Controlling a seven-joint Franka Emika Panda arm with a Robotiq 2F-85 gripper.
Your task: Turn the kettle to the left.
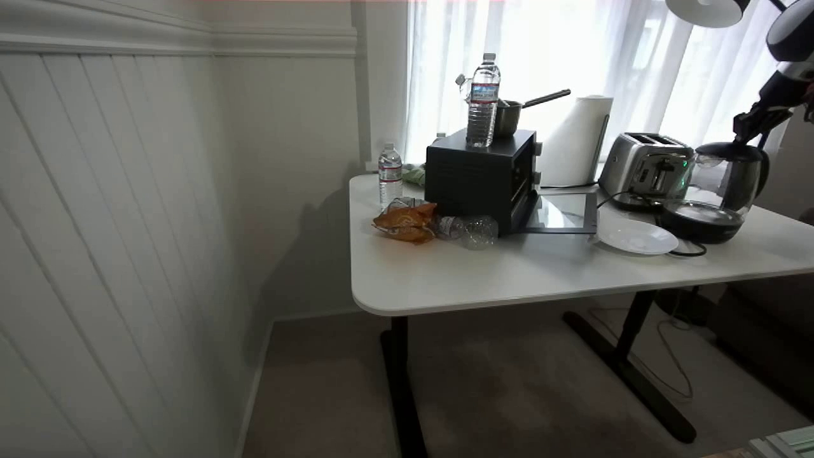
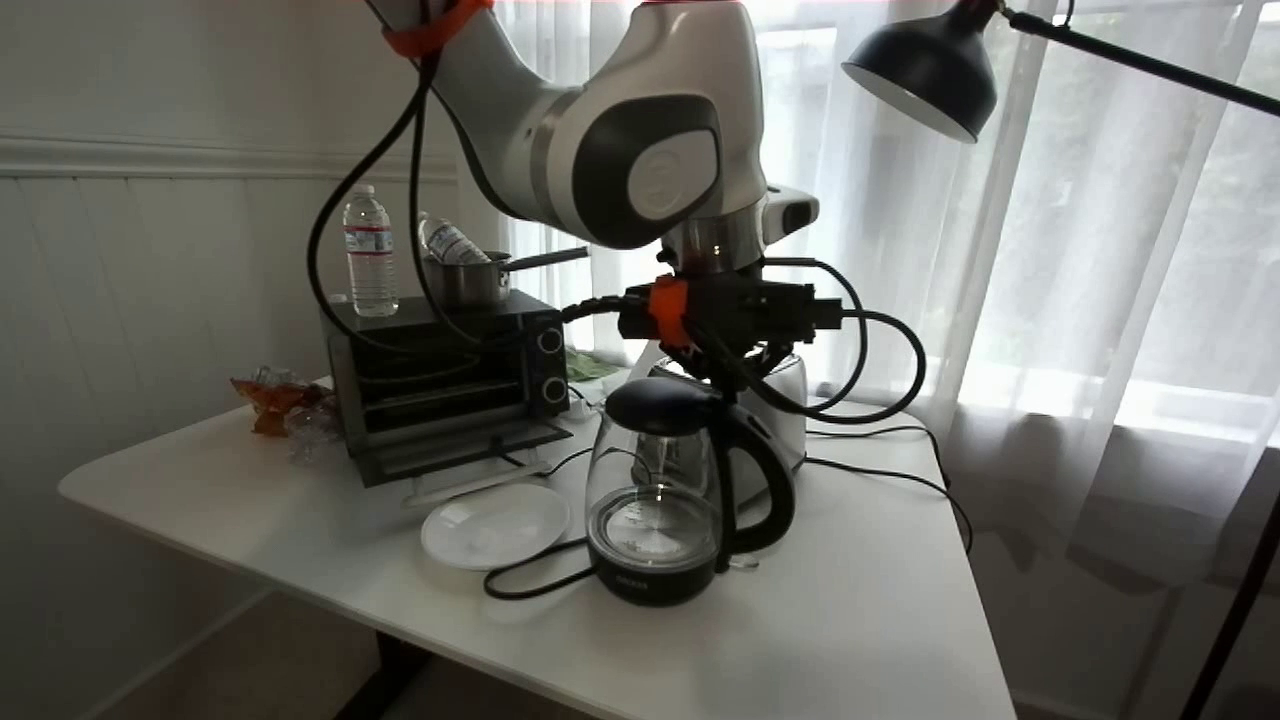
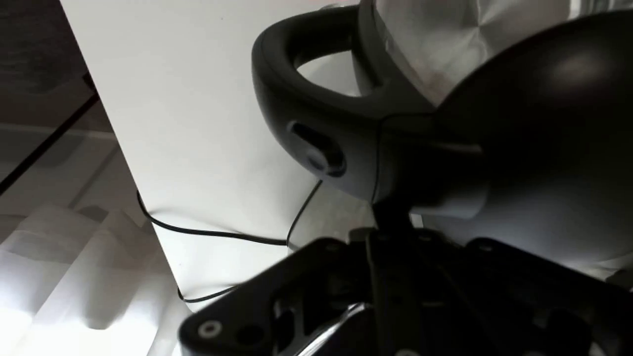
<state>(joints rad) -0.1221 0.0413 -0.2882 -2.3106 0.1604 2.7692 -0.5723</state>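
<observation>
The kettle [image 1: 732, 184] stands upright on the white table, with a see-through body and black lid. In an exterior view the kettle [image 2: 655, 500] has its black loop handle [image 2: 770, 490] toward the right side of the picture. My gripper [image 2: 728, 385] points down behind the kettle's top, where lid and handle join. In the wrist view the gripper [image 3: 393, 220] has its fingers together, at the side of the handle-lid joint of the kettle [image 3: 539, 123]. They appear to touch or nearly touch it; dark shadow hides the exact contact. Nothing shows held between them.
The silver toaster [image 1: 648, 168] stands close behind the kettle. A white plate [image 2: 495, 525] and the kettle's black cord [image 2: 530, 590] lie beside its base. The black toaster oven [image 2: 450, 375] has its door open. A desk lamp [image 2: 930, 75] hangs above.
</observation>
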